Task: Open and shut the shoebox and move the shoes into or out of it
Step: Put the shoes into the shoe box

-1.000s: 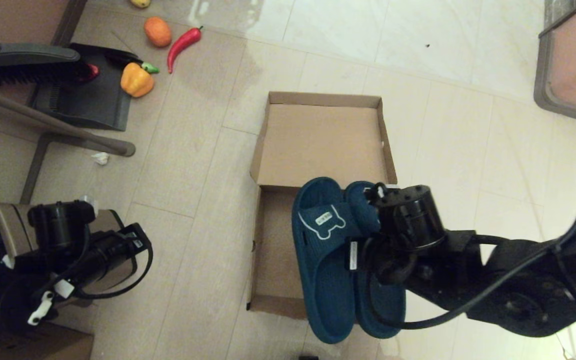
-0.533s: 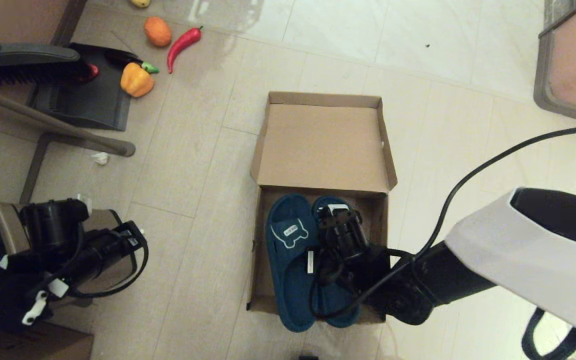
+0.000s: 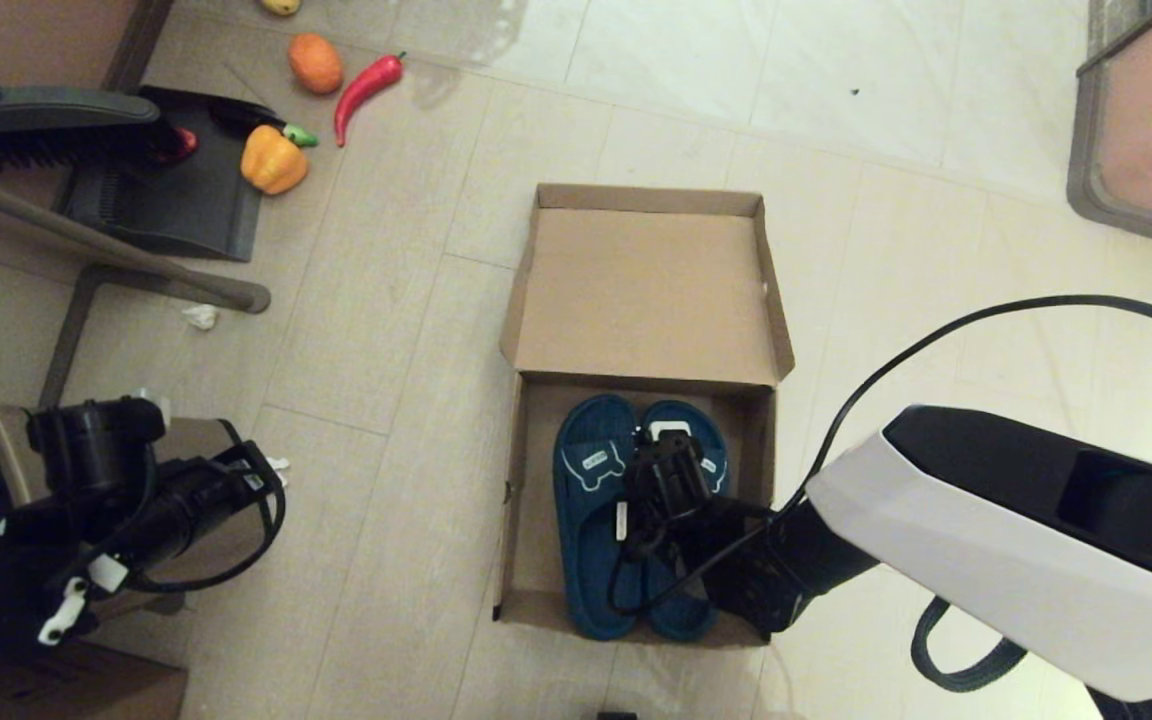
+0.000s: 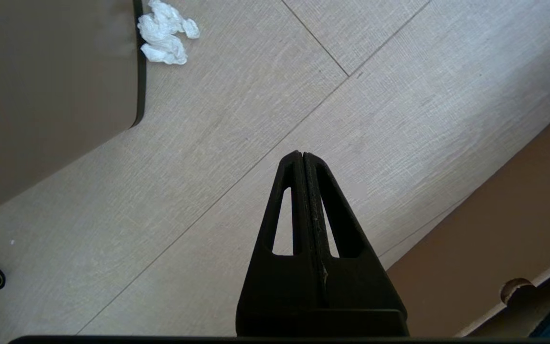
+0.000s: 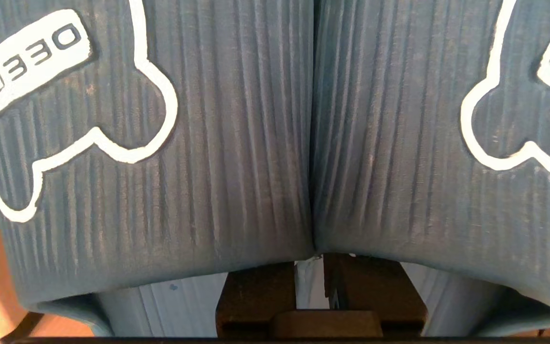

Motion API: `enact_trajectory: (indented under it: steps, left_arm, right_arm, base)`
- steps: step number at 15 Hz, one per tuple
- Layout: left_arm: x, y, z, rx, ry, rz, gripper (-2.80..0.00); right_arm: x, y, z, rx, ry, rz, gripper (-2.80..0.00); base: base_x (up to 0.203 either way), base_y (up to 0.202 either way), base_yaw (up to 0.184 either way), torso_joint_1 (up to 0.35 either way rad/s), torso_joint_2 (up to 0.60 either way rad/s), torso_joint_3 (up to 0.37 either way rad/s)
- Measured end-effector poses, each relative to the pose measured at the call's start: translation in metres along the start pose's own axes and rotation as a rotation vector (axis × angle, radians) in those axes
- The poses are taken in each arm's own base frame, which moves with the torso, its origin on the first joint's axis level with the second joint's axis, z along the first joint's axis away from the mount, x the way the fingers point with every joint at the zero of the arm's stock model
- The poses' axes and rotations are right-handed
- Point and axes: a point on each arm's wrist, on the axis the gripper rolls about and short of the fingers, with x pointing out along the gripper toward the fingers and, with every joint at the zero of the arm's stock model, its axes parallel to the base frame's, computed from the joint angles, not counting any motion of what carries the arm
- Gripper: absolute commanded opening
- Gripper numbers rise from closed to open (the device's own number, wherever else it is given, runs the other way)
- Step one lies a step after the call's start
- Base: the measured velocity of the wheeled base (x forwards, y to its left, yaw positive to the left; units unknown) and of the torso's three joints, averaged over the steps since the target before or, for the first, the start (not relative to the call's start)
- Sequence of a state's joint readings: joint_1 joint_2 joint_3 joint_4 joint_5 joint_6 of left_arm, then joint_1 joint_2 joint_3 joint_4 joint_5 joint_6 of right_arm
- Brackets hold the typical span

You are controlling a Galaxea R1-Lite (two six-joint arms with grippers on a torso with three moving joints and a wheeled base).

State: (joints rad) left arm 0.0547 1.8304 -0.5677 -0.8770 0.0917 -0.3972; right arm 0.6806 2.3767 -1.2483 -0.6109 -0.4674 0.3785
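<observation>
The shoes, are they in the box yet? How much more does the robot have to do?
Nearly there. Done: the shoebox lid is open, and the shoes hang side by side, on their way in. In hand: the right gripper is shut on the two straps where they meet. Left: lower the shoes in, let go, pull the arm out, and close the lid. The left gripper waits shut over the floor beside the shoebox.

Right arm point(image 3: 1016, 560): white shell over black housing, loose black cable looped alongside. Left gripper point(image 4: 302, 157): 2 matte black triangular fingers with cut-out slots.
</observation>
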Motion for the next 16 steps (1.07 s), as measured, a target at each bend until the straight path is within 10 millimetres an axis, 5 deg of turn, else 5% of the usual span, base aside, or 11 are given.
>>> enact_trajectory:
  steps: [1, 7, 11, 16]
  left_arm:
    - [0.001, 0.001, 0.001, -0.002, -0.004, 0.004, -2.8]
    - [0.004, -0.001, 0.011, 0.004, -0.038, 0.0, -2.8]
    - [0.005, -0.003, 0.011, 0.016, -0.034, -0.004, -2.8]
    - [0.028, -0.03, 0.027, 0.064, -0.069, -0.074, -2.8]
  right_arm:
    - [0.003, -0.003, -0.001, 0.001, 0.002, -0.009, 0.0]
    - [0.003, -0.01, 0.003, 0.006, 0.002, -0.021, 0.0]
    - [-0.018, -0.009, 0.009, -0.005, 0.012, -0.004, 0.0]
    - [-0.068, -0.019, 0.064, 0.009, 0.028, 0.046, 0.0]
  base:
    - [0.0, 0.0, 0.0, 0.0, 0.0, 0.0]
    - [0.0, 0.0, 0.0, 0.0, 0.0, 0.0]
    - [0.0, 0.0, 0.0, 0.0, 0.0, 0.0]
    - [0.0, 0.0, 0.0, 0.0, 0.0, 0.0]
